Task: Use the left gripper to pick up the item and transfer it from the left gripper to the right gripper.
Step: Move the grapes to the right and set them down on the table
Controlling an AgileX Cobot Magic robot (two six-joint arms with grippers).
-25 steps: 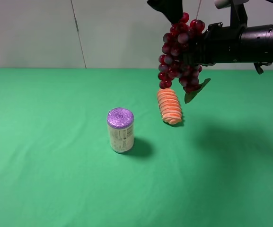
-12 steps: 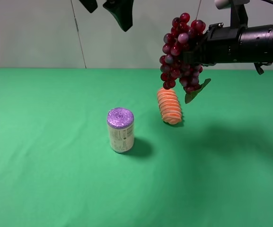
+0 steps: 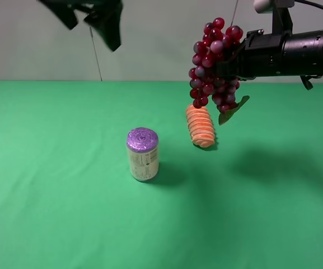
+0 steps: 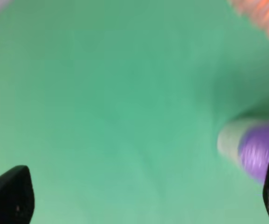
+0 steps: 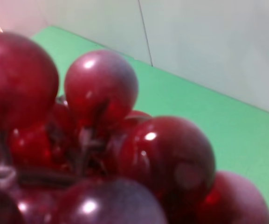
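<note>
The item, a bunch of dark red and purple grapes (image 3: 210,61) with a green leaf (image 3: 232,109) at its lower end, hangs in the air at the back right. My right gripper (image 3: 233,63) is shut on it from the right. The grapes fill the right wrist view (image 5: 101,154), where the fingers are hidden. My left gripper (image 3: 89,23) is open and empty, high at the back left, well apart from the grapes. In the blurred left wrist view its two fingertips (image 4: 10,193) stand wide apart over green cloth.
A purple-topped white can (image 3: 143,154) stands upright mid-table and also shows in the left wrist view (image 4: 260,149). An orange ridged bread-like piece (image 3: 200,125) lies just below the hanging grapes. The green table (image 3: 66,213) meets a pale wall at the back.
My left gripper has moved left along the back, open. The right gripper keeps hold of the grapes, almost still.
</note>
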